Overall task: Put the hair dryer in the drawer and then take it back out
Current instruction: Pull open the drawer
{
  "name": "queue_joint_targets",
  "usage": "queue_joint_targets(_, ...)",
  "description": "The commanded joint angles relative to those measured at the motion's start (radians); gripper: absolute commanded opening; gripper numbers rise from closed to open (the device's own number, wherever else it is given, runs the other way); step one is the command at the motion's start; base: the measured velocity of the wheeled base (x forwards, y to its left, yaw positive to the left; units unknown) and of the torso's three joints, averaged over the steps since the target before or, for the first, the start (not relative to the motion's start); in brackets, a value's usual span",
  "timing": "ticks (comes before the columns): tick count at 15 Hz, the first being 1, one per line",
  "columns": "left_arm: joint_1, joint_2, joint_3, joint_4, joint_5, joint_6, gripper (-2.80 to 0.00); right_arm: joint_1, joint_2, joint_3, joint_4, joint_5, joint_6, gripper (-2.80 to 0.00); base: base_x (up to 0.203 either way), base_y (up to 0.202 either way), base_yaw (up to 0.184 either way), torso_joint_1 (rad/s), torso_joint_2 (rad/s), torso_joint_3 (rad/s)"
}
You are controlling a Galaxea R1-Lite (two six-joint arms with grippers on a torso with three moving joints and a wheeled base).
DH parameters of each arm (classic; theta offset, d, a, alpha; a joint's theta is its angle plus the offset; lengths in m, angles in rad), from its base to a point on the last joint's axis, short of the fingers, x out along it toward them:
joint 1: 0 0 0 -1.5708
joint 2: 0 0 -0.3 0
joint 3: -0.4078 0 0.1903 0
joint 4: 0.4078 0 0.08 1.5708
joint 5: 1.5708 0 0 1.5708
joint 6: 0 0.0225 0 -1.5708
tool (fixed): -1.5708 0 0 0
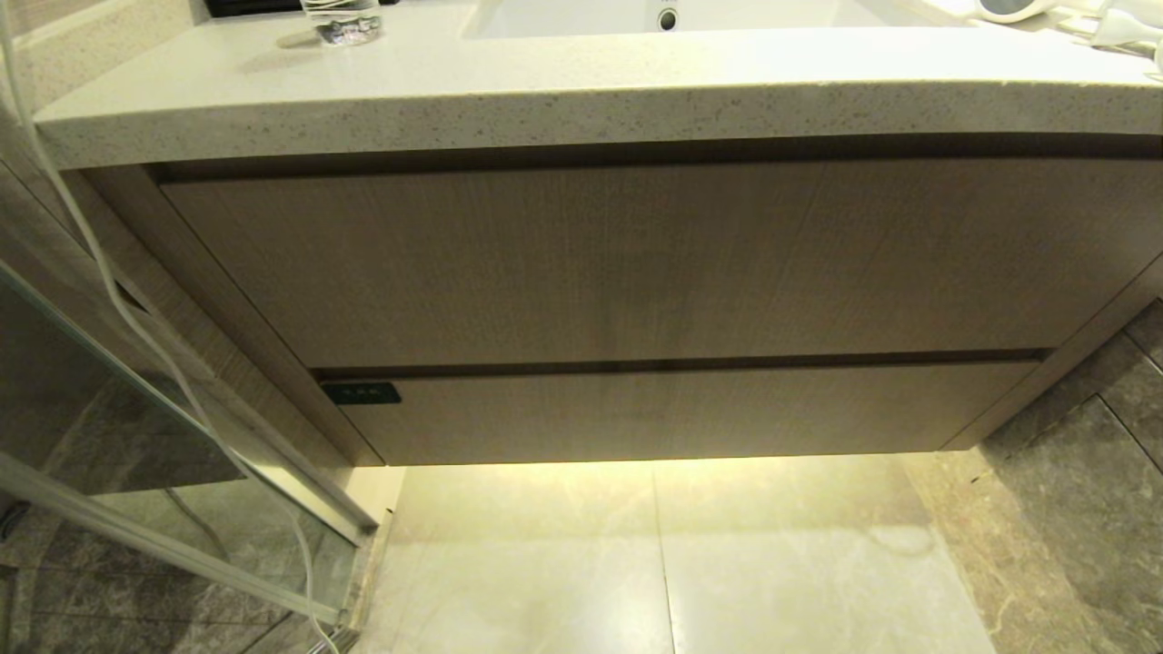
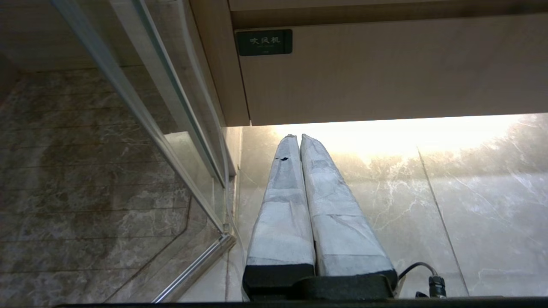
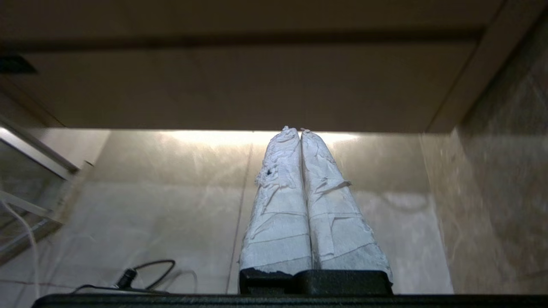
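Observation:
The drawer [image 1: 690,413] is the shallow lower wood-grain front of the vanity, and it is shut. A small black tag [image 1: 361,392] marks its left corner. A white rounded piece at the countertop's far right edge looks like the hair dryer [image 1: 1013,9], mostly cut off by the frame. Neither arm shows in the head view. My left gripper [image 2: 298,137] is shut and empty, low over the floor tiles, pointing at the drawer's [image 2: 385,72] tagged corner. My right gripper [image 3: 299,130] is shut and empty too, below the drawer front [image 3: 257,85].
A taller wood-grain panel [image 1: 636,263] sits above the drawer, under the speckled countertop [image 1: 545,100] with a sink [image 1: 672,18] and a glass [image 1: 342,23]. A glass shower door [image 1: 136,409] and a hanging white cable [image 1: 109,291] are on the left. Dark tiles [image 1: 1090,454] rise at right.

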Motion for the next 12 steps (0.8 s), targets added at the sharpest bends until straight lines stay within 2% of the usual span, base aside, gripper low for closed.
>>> queue_joint_targets(1,0.0,0.0,0.0,0.0,-0.001,0.0,-2.8,0.001,0.085,-0.286,0.218,0.09,0.001,-2.8,0.0,0.0,0.0,0.0,0.0,0.0)
queue_joint_targets(5,0.0,0.0,0.0,0.0,-0.001,0.0,-2.8,0.001,0.394,-0.828,0.647,0.273,-0.005,-2.8,0.0,0.0,0.0,0.0,0.0,0.0)
queue_joint_targets(7,0.0,0.0,0.0,0.0,-0.001,0.0,-2.8,0.006,0.579,-1.025,0.841,0.367,-0.014,-2.8,0.0,0.0,0.0,0.0,0.0,0.0)
queue_joint_targets(9,0.0,0.0,0.0,0.0,-0.001,0.0,-2.8,0.028,0.726,-1.136,0.974,0.44,-0.024,-2.8,0.0,0.0,0.0,0.0,0.0,0.0)
queue_joint_targets(12,0.0,0.0,0.0,0.0,-0.001,0.0,-2.8,0.116,0.928,-1.241,1.052,0.488,-0.071,-2.8,0.0,0.0,0.0,0.0,0.0,0.0)
